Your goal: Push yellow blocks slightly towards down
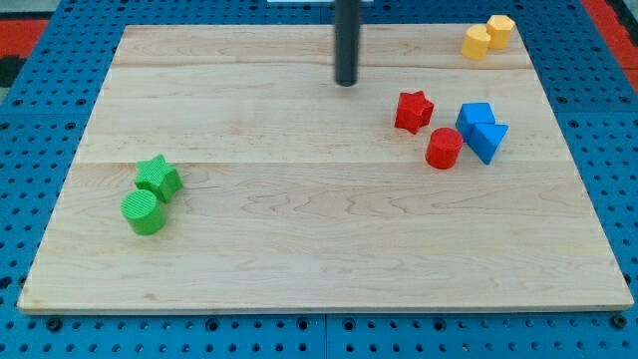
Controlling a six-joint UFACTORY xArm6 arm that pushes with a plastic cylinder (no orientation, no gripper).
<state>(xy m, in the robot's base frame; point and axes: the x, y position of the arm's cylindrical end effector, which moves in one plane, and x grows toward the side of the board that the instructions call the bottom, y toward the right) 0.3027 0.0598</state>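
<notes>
Two yellow blocks sit together at the view's top right corner of the wooden board: a yellow block (478, 42) on the left and a yellow hexagonal block (499, 29) touching it on the right. My tip (346, 82) is the lower end of a dark rod near the view's top centre. It is well to the left of the yellow blocks and slightly lower than them in the view. It touches no block.
A red star (413, 110), a red cylinder (444, 148), a blue cube (476, 118) and a blue triangular block (488, 139) cluster at the right. A green star (159, 177) and a green cylinder (145, 212) lie at the left. The board (319, 259) rests on a blue pegboard.
</notes>
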